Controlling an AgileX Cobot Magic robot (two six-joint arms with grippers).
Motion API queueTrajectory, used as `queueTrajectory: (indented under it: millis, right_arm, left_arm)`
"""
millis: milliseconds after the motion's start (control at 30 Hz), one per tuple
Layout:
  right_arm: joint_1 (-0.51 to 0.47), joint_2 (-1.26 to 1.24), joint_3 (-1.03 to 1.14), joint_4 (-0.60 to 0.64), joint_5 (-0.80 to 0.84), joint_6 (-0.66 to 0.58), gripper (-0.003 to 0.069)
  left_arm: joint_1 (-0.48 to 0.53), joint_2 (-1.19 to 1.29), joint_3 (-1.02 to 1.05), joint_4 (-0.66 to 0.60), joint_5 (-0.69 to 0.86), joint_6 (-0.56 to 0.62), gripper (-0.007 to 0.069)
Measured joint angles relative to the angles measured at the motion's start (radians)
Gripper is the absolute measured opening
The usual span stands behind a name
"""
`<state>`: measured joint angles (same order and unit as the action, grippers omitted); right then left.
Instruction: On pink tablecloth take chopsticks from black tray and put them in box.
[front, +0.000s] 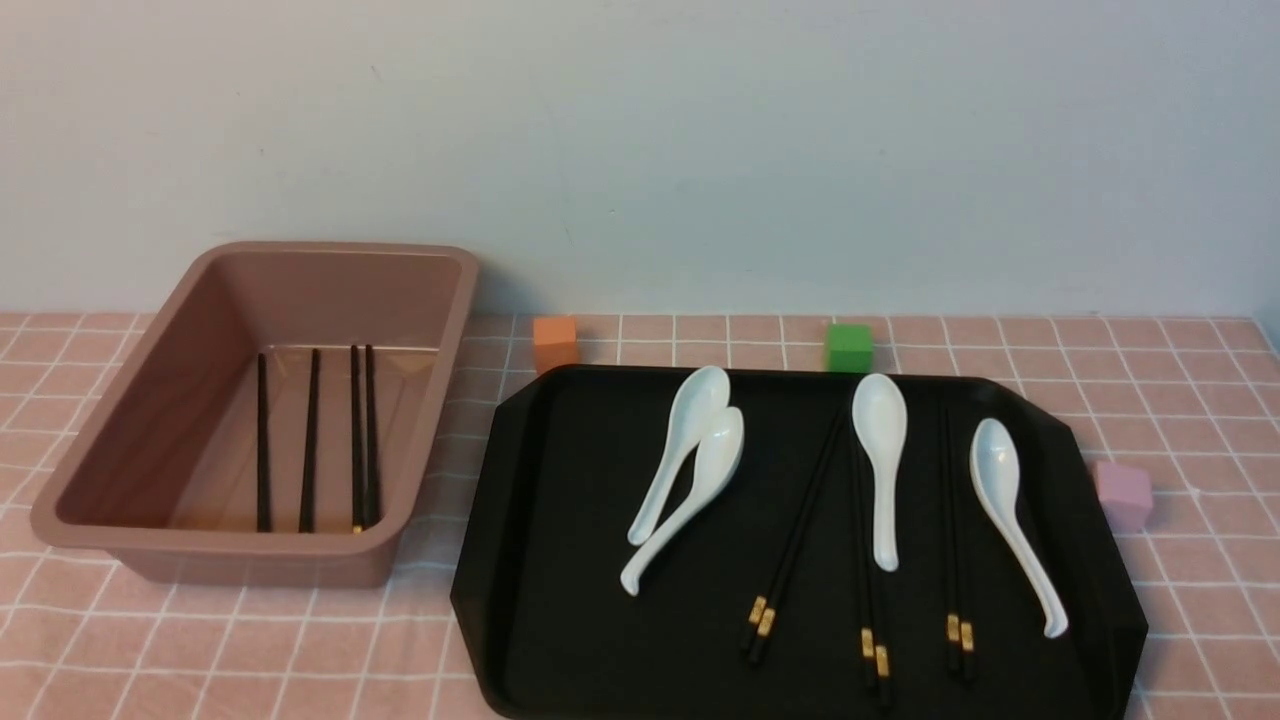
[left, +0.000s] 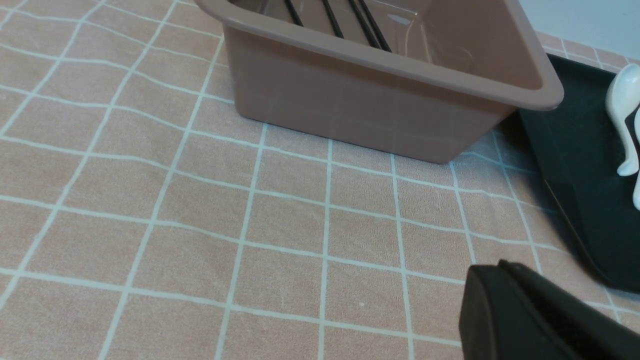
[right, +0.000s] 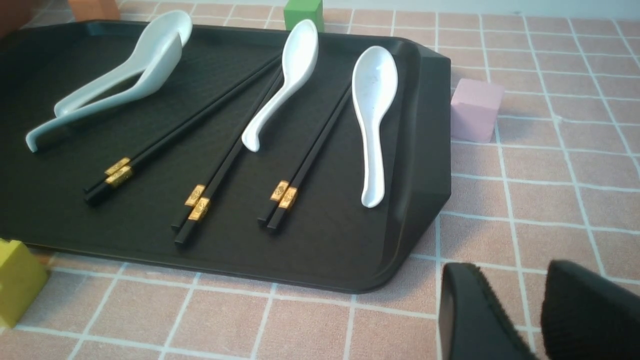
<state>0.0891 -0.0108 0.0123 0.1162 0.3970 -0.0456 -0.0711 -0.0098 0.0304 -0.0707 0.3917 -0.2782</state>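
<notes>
The black tray (front: 570, 520) lies on the pink tablecloth (front: 200, 650) at the right. Three pairs of black chopsticks with gold bands rest on it: one slanted (front: 795, 540), one in the middle (front: 865, 560), one to the right (front: 950, 540). The box (front: 300, 290) stands to the left and holds several chopsticks (front: 310, 440) on its floor. Neither arm shows in the front view. My left gripper (left: 500, 265) hovers over bare cloth near the box (left: 360, 95), shut and empty. My right gripper (right: 510, 270) is open and empty over cloth beside the tray's near right corner (right: 415, 210).
White soup spoons lie among the chopsticks on the tray: two overlapping (front: 690, 450), one in the middle (front: 880, 440), one at the right (front: 1000, 480). Small cubes stand around the tray: orange (front: 555, 342), green (front: 849, 347), pink (front: 1123, 493), yellow (right: 17, 280).
</notes>
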Motion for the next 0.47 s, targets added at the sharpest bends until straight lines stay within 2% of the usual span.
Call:
queueTrajectory:
  millis: [467]
  right_arm:
    - [0.000,0.000,0.000,0.000,0.000,0.000,0.0240]
  left_arm:
    - [0.000,0.000,0.000,0.000,0.000,0.000,0.0019]
